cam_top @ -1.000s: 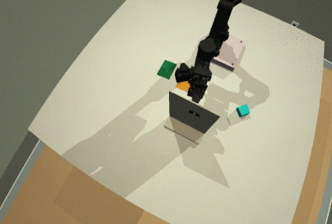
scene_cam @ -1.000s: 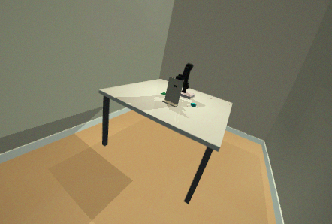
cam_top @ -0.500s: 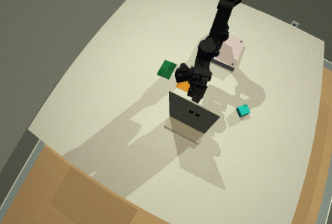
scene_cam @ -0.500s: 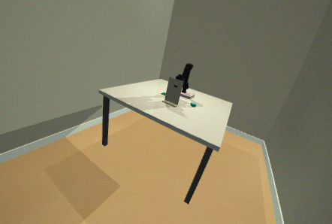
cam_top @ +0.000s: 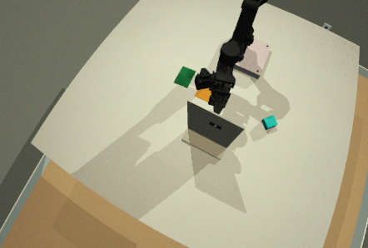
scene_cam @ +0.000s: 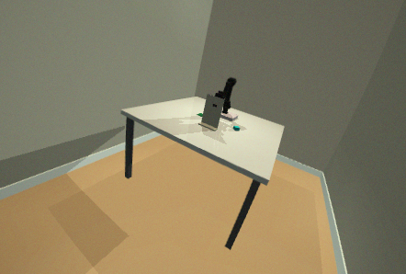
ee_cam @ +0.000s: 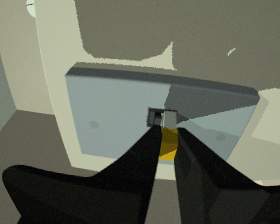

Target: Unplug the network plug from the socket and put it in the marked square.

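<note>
Claw [cam_top: 218, 110] [ee_cam: 167, 133] at the upright panel [cam_top: 211, 122] [scene_cam: 212, 112] [ee_cam: 116, 112]; its fingers grip the yellow-topped plug [ee_cam: 169, 142], near the panel's socket [ee_cam: 153, 117].

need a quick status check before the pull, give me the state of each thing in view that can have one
jaws: shut on the plug
plug: between the jaws, at the socket; locked or not, cannot tell
panel: upright
green square: flat on the table
teal block: on the table, untouched
</note>
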Robot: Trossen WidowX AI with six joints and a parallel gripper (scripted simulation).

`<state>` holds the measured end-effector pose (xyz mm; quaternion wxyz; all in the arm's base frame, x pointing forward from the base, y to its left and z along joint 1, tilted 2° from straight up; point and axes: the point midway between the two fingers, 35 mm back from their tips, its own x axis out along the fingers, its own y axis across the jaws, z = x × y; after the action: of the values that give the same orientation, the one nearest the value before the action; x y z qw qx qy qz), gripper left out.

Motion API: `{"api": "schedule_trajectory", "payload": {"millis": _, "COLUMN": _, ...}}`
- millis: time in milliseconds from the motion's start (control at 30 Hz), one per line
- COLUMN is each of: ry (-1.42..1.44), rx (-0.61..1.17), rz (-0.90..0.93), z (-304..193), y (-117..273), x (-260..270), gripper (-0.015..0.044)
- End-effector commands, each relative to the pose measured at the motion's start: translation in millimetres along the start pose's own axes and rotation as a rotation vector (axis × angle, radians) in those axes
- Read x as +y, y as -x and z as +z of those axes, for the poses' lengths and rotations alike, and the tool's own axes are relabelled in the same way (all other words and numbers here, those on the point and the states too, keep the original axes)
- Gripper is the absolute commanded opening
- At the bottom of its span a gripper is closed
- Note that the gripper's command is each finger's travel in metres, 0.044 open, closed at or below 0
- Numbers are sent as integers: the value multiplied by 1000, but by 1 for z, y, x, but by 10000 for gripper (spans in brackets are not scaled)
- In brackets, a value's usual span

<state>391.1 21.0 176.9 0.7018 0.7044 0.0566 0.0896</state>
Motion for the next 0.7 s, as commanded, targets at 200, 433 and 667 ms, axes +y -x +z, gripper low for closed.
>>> {"api": "schedule_trajectory", "payload": {"millis": 200, "ry": -5, "rx": 3, "rz": -1, "z": -2, "y": 8, "x": 0, "gripper": 0}}
{"api": "schedule_trajectory", "payload": {"millis": 433, "ry": -5, "rx": 3, "rz": -1, "z": -3, "y": 12, "x": 0, "gripper": 0}}
{"api": "schedule_trajectory", "payload": {"millis": 667, "ry": -5, "rx": 3, "rz": -2, "z": -4, "y": 16, "x": 0, "gripper": 0}}
